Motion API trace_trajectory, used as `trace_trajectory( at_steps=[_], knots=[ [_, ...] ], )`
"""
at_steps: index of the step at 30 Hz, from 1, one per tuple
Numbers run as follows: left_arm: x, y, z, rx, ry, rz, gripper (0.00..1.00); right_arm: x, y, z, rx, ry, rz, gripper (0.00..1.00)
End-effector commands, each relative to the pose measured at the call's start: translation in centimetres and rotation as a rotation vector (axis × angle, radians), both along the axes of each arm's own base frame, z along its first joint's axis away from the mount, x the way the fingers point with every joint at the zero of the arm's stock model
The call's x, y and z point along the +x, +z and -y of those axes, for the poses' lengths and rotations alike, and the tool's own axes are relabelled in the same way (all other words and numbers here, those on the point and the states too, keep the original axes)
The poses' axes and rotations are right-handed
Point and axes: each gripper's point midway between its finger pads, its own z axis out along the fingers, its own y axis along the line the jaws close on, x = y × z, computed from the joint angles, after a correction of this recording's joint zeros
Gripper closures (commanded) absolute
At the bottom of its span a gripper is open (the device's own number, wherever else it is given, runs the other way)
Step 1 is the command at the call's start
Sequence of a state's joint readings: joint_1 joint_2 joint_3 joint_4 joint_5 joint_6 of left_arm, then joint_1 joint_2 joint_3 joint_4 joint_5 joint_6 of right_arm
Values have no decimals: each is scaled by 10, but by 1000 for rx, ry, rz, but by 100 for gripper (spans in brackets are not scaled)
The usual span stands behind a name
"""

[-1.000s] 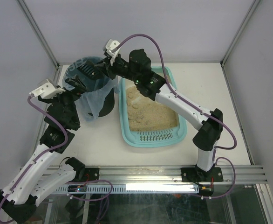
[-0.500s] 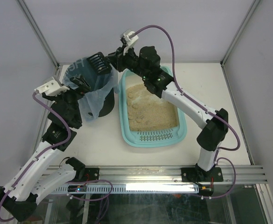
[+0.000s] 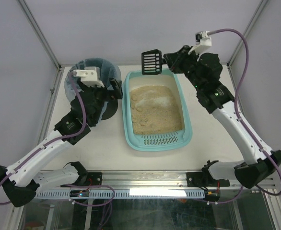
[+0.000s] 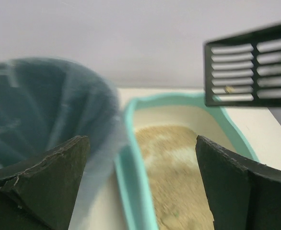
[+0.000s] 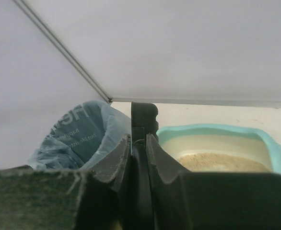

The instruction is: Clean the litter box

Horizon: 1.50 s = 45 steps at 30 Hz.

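On the white tabletop, the litter box sits at centre: a light teal plastic tray, rectangular w/ rounded corners and a smooth glossy rim. Its slotted grate is at the 6 o'clock end.

At roughly 9-10 o'clock from the tray, almost touching its rim, stands a round dark bin. It is lined w/ a thin, bluish, translucent bag that crinkles over the lip.

The left gripper hangs btwn bin and tray. The wrist view shows its matte black fingers spread wide w/ nothing btwn them.

The right gripper is pressed together on the thin handle of a black scoop. This rigid, flat plastic blade, cut w/ two columns of slots, is raised over the tray's 12 o'clock rim.

Beige litter, fine and sandy, covers the tray floor unevenly, w/ a paler patch toward 1 o'clock. A few rounded lumps show near the 10-11 o'clock corner.

One tiny tan speck clings to the scoop's slots; otherwise the blade looks bare.

Progress, as a judgement: cleaning is under way but not finished. The scoop is in hand and carrying approx. nothing, and the lumps in the sand suggest more passes and dumps into the bin are left.
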<state>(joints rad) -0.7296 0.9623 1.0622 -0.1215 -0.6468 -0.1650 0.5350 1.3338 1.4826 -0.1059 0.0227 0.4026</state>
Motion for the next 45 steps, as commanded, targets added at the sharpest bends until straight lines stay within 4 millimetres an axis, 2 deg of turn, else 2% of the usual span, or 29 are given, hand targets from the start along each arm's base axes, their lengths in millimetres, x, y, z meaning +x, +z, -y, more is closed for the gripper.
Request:
trace_trajectory(
  at_steps=[1,4,11,14,17,23,27,32,37,45],
  knots=[
    [-18,-19,38,56,-106,-123,4,-16,-36,37,-115,-114,-115,100],
    [-25,-63,62,60,-174,-289,9,-11,-72,46,-229,-153,-194,100],
    [-52,-131,90,67,-226,-542,19,17,-147,42,-433,-140,-368,100],
    [-62,-160,101,114,-233,-632,20,30,-168,37,-454,-133,-404,100],
    [-63,-184,100,158,-192,-691,23,42,-184,31,-450,-131,-430,100],
    [-52,-210,97,219,-94,-739,25,61,-212,19,-415,-106,-482,100],
    [-38,-222,92,229,-45,-772,25,66,-229,14,-381,-69,-522,100],
    [-18,-227,96,224,-70,-771,26,70,-251,8,-340,-10,-579,100],
    [-5,-241,98,242,-83,-792,33,68,-272,0,-292,63,-636,100],
    [-3,-263,105,295,-112,-825,47,53,-299,-19,-242,208,-715,100]
  ],
)
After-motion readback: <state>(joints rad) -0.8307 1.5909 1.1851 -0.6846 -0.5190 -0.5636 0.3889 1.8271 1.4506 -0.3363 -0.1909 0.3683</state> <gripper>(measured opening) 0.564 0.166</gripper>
